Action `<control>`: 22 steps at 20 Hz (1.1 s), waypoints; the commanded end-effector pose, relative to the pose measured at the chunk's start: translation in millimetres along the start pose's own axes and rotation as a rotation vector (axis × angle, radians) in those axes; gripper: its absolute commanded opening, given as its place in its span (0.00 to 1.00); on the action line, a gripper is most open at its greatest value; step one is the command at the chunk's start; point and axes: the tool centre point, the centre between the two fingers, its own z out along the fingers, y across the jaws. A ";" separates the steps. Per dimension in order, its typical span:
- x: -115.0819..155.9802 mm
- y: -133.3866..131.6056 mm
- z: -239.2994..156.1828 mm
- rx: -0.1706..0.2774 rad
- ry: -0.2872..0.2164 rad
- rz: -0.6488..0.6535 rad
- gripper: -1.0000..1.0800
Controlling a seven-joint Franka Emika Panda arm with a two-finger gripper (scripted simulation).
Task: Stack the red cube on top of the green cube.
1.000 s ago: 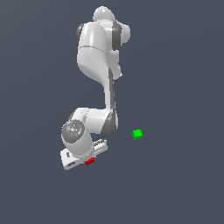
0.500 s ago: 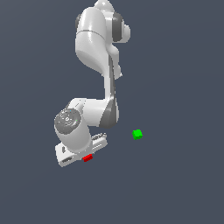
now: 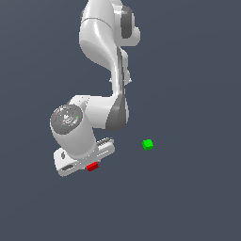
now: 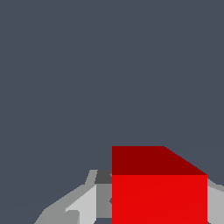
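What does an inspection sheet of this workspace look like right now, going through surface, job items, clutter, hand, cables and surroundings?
Surface: plain dark grey-blue ground, no markings seen.
Red cube: at the hand, between its fingers in the wrist view; whether it is off the ground cannot be told.
Green cube: alone on the ground, apart from the arm, toward the exterior view's right of the red cube.
Clutter: nothing seen.
Hand: fingers flank the red cube; firm grip cannot be confirmed.
Cables: nothing seen.
Surroundings: nothing seen beyond the white arm.
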 end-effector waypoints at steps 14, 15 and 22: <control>-0.4 -17.9 2.6 0.000 0.000 0.000 0.00; -0.5 -21.7 3.4 0.000 0.000 0.000 0.00; -1.5 -61.6 11.4 0.000 0.000 0.000 0.00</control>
